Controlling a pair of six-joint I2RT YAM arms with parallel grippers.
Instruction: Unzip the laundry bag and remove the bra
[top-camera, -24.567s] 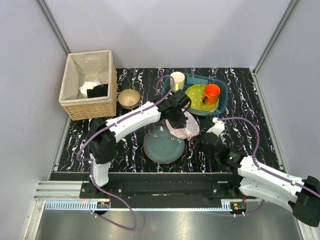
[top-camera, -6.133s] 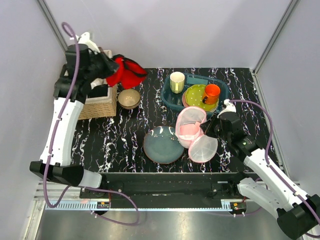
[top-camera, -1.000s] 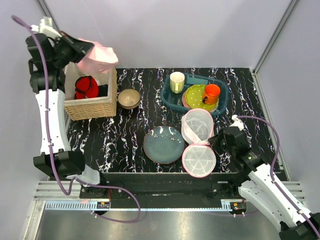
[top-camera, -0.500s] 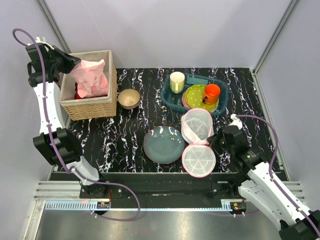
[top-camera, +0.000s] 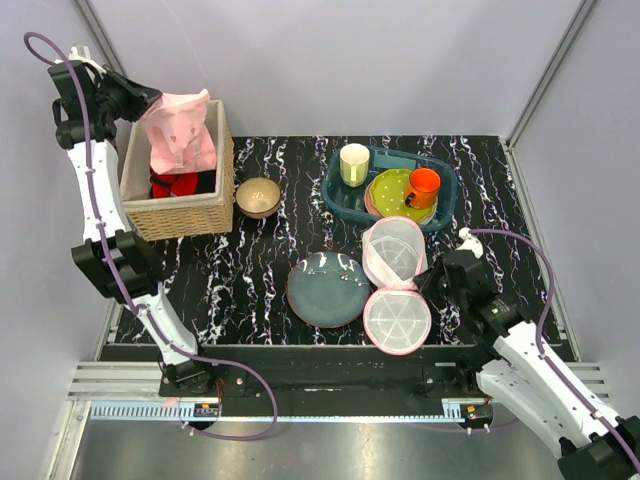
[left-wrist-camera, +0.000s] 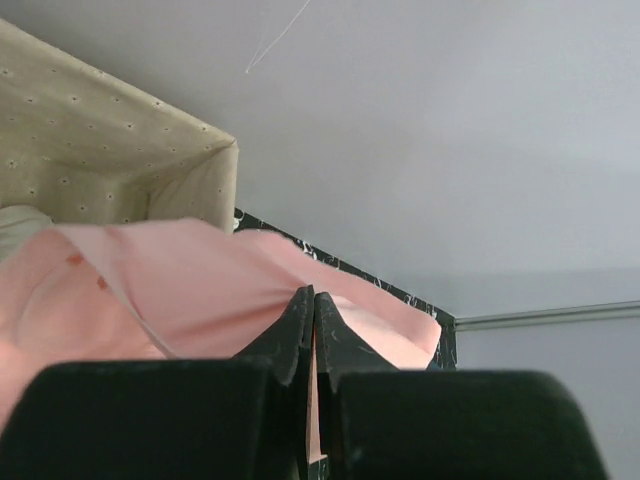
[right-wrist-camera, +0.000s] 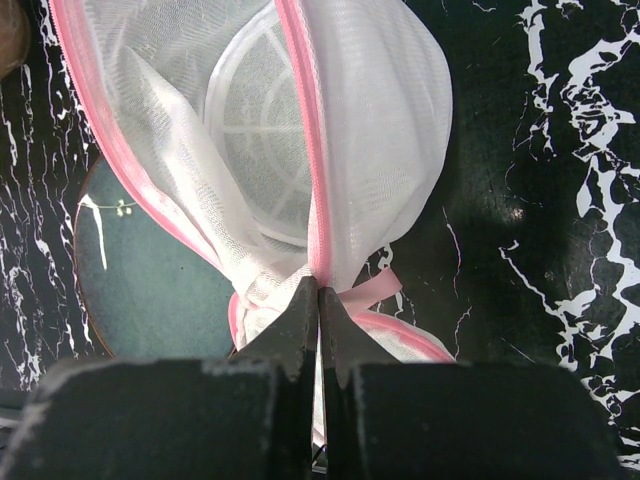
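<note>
The laundry bag lies open at centre right, its round mesh lid flat in front of it. My right gripper is shut on its pink zip trim; the mesh drum looks empty. My left gripper is shut on the pale pink fabric of the bra, held above the wicker basket. The bra's red part rests inside the basket. In the left wrist view the gripper pinches the pink fabric.
A blue-grey plate lies left of the bag. A brass bowl sits beside the basket. A teal tray at the back holds a cream cup, a yellow-green plate and an orange mug. Black cloth lies in the basket.
The left gripper brought the pink fabric up and across to over the basket; the red part now shows inside. The right gripper moved a little to the right, and the bag now lies opened out.
</note>
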